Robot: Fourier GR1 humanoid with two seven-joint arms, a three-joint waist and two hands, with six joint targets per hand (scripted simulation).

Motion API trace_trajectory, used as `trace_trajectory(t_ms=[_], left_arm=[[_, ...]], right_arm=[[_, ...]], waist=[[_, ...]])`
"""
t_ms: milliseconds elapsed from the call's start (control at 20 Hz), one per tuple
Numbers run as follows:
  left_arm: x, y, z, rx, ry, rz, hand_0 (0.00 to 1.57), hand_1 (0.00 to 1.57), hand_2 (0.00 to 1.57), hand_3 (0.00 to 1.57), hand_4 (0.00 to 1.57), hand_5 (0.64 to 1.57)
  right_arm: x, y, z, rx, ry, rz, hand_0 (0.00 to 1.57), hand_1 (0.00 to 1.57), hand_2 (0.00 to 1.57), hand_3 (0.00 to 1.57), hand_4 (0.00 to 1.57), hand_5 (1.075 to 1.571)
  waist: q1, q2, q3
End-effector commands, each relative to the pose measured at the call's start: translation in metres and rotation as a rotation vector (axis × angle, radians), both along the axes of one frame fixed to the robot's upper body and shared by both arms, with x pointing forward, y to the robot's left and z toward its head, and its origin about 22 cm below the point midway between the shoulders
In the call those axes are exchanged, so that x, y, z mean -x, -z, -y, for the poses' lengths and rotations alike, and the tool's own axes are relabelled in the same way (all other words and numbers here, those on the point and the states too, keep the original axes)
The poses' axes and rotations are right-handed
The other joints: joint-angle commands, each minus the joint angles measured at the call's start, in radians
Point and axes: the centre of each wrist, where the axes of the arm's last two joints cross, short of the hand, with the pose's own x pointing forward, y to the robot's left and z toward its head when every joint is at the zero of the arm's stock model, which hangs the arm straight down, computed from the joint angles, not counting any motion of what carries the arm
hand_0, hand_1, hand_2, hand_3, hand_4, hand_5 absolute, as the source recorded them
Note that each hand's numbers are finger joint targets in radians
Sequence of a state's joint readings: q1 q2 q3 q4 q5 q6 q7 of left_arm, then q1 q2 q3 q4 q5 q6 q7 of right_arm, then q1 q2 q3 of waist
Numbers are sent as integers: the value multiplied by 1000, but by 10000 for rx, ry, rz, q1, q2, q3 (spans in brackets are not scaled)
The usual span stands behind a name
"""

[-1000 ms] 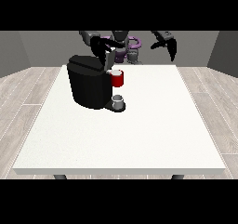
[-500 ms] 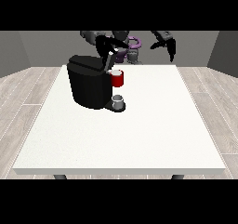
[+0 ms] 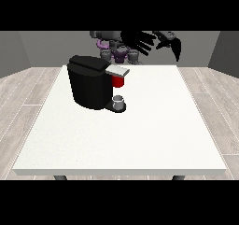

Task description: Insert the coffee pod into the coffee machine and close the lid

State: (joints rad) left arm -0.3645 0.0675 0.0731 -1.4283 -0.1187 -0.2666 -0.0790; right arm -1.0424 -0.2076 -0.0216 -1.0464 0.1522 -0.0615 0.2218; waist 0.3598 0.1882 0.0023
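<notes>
The black coffee machine stands on the white table, left of the middle. Its grey lid lies level over a red thing at the machine. A small grey thing stands on the machine's base below. The hand at the view's left hovers high, behind and to the right of the machine, with straight spread fingers and nothing in it. The hand at the view's right hangs in the air past the table's far edge, its fingers relaxed and pointing down, holding nothing.
The robot's torso stands behind the table's far edge. Wooden floor surrounds the table. The wide white surface stretches in front and to the right of the machine.
The hand at the view's left has risen from the machine's top and swung to the right. The lid, tilted up half a second ago, now lies flat.
</notes>
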Motion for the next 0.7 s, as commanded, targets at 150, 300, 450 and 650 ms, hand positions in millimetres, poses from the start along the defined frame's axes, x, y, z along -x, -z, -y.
trace_trajectory(t_ms=[150,300,450,650], left_arm=[[9,14,6,4,339,222,0,0,0,0,424,1571],[2,-2,3,400,331,481,0,0,0,0,444,1571],[-6,-31,18,64,691,869,0,0,0,0,365,1571],[-14,-25,-25,382,136,840,0,0,0,0,377,1571]], right_arm=[[-6,-44,-27,690,96,570,0,0,0,0,0,1571],[-10,-45,-22,610,-409,1277,0,0,0,0,0,1571],[-15,-58,-32,705,-60,1340,0,0,0,0,0,1571],[-10,-54,-54,437,-496,1390,0,0,0,0,0,1571]], waist=[[500,121,-32],[428,768,-27],[883,900,-26],[485,1097,-30]])
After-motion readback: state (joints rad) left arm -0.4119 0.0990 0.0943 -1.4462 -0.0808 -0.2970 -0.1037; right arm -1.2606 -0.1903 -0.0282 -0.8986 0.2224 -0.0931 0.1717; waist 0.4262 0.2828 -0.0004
